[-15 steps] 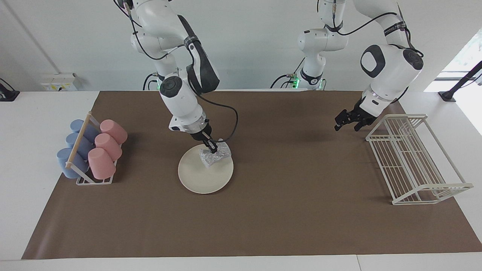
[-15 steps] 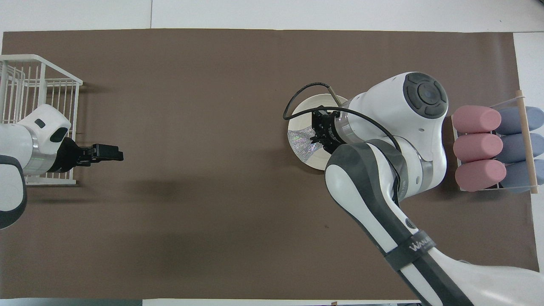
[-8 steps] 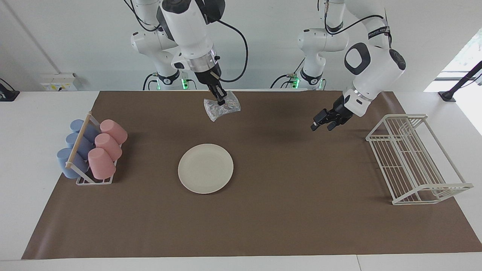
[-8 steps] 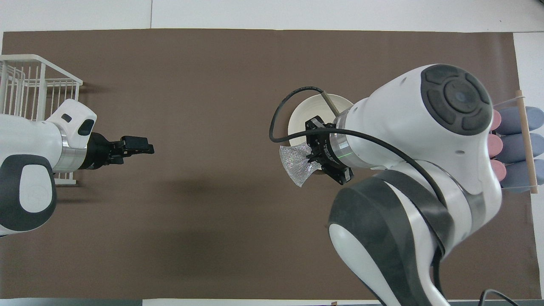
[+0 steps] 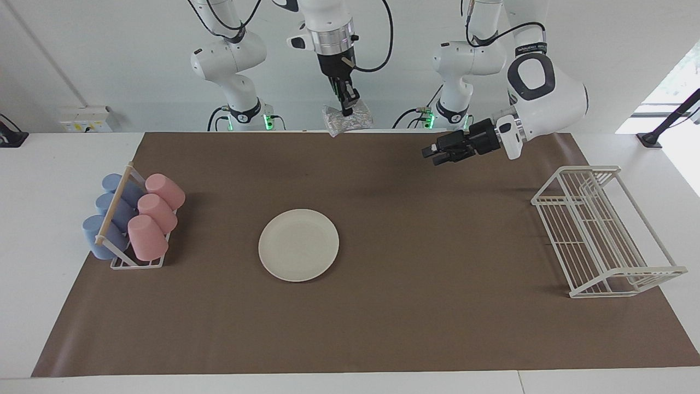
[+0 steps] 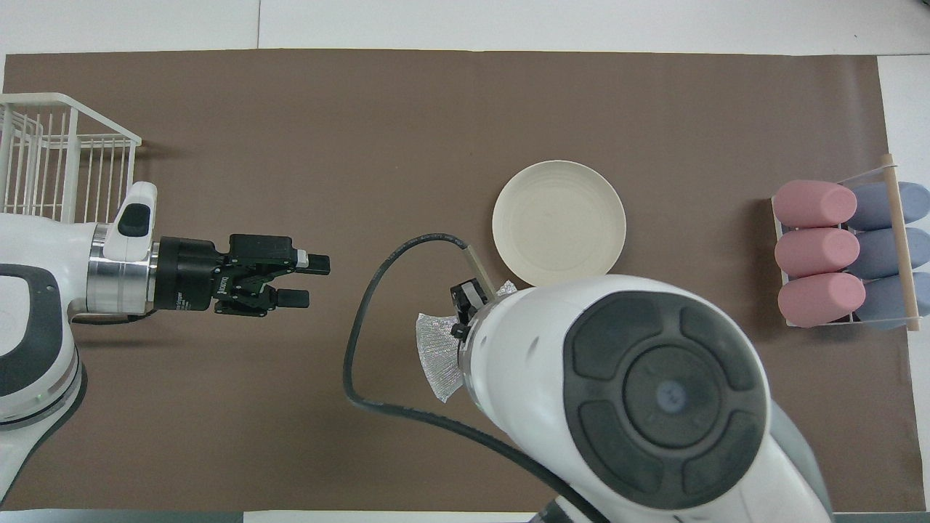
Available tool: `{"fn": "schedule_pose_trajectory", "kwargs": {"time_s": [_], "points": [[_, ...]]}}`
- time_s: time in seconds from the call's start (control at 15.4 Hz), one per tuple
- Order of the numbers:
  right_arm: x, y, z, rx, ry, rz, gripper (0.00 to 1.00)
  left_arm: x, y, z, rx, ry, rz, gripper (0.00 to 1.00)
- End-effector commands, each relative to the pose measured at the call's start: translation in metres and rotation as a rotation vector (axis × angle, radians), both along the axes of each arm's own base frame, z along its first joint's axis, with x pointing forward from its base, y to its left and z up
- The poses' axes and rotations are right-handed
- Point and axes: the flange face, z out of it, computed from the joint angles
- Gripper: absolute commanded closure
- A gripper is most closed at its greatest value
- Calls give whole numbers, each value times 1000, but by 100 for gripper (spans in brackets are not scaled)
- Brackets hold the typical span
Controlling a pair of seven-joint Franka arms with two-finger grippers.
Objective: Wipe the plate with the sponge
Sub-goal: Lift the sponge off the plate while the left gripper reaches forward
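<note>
Sponge (image 5: 348,117) hangs pinched in the right gripper's (image 5: 345,107) fingers, high above the surface. Plate (image 5: 298,244) lies bare. Left gripper (image 5: 435,152) hovers, fingers spread.

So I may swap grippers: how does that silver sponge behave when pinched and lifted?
Probably soft and floppy: the sponge bunches at the right gripper and flares out beside it. Likely light, hanging from one narrow pinch. Its crinkly cover could be slippery.

White arms (image 5: 547,93) (dark-grey caps), black cables (image 6: 363,363)
</note>
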Motion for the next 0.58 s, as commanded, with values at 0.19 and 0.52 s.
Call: {"fn": "schedule_pose_trajectory", "kwargs": {"time_s": [0.19,0.52], "points": [[16,-1,-2,6,-23,-44,100,-31,4,7,-221,-17,-70,0],[16,-1,-3,5,-22,-45,100,-40,-30,-4,-328,-21,-64,0]]}}
